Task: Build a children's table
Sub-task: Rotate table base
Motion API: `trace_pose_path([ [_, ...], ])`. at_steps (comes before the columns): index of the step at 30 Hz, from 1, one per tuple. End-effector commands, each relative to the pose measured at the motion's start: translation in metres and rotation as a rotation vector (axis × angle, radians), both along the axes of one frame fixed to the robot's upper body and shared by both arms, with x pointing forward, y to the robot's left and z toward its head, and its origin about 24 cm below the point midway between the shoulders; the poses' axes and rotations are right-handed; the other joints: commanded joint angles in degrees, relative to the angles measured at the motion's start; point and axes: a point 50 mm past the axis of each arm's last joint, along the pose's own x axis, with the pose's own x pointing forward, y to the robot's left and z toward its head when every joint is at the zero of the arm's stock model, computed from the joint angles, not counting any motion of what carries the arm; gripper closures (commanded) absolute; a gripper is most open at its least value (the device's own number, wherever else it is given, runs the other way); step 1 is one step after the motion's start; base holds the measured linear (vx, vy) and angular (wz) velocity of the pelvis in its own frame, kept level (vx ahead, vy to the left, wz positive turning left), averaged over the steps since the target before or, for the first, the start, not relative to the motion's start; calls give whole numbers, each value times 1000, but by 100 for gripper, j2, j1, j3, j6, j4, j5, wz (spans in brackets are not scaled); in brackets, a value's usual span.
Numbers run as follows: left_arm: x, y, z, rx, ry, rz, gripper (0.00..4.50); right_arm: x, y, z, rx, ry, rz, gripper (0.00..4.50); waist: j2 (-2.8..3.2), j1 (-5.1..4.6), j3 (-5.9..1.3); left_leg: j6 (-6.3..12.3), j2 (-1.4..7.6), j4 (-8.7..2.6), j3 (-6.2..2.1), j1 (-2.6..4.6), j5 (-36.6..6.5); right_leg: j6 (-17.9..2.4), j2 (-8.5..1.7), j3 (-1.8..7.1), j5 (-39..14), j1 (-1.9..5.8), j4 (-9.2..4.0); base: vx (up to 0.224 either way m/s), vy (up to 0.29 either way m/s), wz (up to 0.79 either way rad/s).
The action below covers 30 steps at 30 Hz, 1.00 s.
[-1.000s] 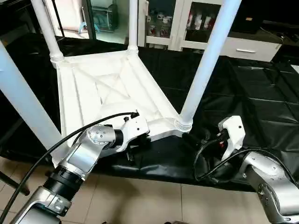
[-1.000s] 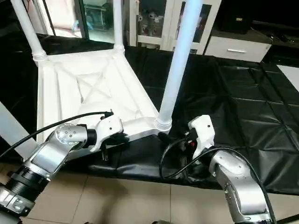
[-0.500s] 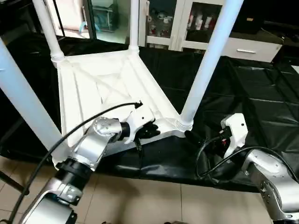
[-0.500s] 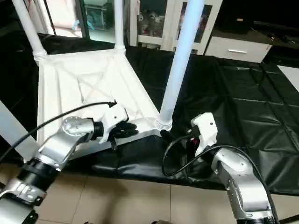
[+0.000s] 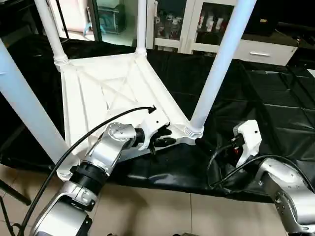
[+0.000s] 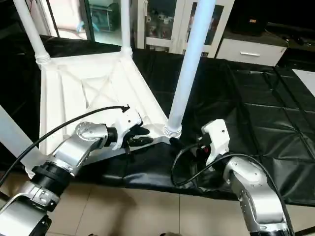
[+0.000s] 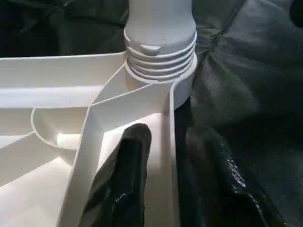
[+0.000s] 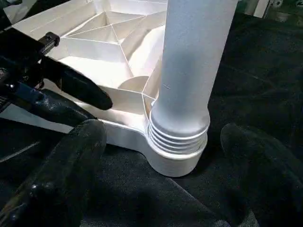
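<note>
White plastic square table top (image 5: 106, 93) lies underside-up on black-sheeted work table (image 5: 275, 103) | corner sockets hold four white tapered tube legs (image 5: 221, 61) | left gripper (image 5: 161, 137) at 6 o'clock edge, jaws part-open straddling the rim, seemingly unclamped | right gripper (image 8: 165, 189), jaws wide, faces near-right leg, apart.

The children's table (image 5: 113, 88) is white all over, its upturned underside crossed by X-shaped ribs, its tube legs (image 5: 221, 64) white with a faint blue tinge. The work table (image 5: 266, 103) wears glossy black sheeting. Both forearms are silver; the left gripper (image 5: 162, 137) has black fingers (image 7: 125, 179)
</note>
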Motion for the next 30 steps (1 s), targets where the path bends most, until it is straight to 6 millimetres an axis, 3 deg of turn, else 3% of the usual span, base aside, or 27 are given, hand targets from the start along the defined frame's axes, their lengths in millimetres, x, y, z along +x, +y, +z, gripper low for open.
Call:
trace_pose_path([
  [1, 2, 1, -4, 66, -26, 6, 291, 0, -3, 3, -4, -8, -14, 28, -20, 21, -367, 345, 224, -465, -61, -47, -998, -923, -286, 232, -1757, 330, -424, 0, 0, 0],
  [9, 0, 9, -15, 141, 13, 7, 291, 0, -3, 4, -4, -11, -13, 28, -16, 15, -353, 281, 226, -484, -69, -48, -1157, -867, -303, 232, -2027, 329, -450, 0, 0, 0],
  [21, -10, 19, -20, 202, 97, -59, 406, 2, -5, 6, -4, -17, -21, 28, 10, -6, -347, 239, 238, -498, -75, -36, -1219, -892, -305, 239, -2040, 302, -449, 0, 0, 0],
  [27, -10, 25, -24, 285, 93, -32, 412, 3, -6, 6, -5, -20, -26, 28, 24, -7, -348, 249, 232, -498, -67, -39, -1177, -964, -296, 239, -1896, 317, -438, 0, 0, 0],
  [28, -10, 25, -24, 285, 93, -32, 440, 3, -6, 6, -5, -20, -26, 28, 27, -6, -343, 239, 233, -501, -68, -34, -1229, -948, -298, 238, -1979, 311, -448, 0, 0, 0],
  [30, -6, 23, -19, 260, 61, -13, 446, 4, -6, 6, -4, -22, -27, 28, 23, -9, -335, 219, 226, -504, -65, -28, -1338, -893, -297, 235, -2176, 300, -472, 0, 0, 0],
])
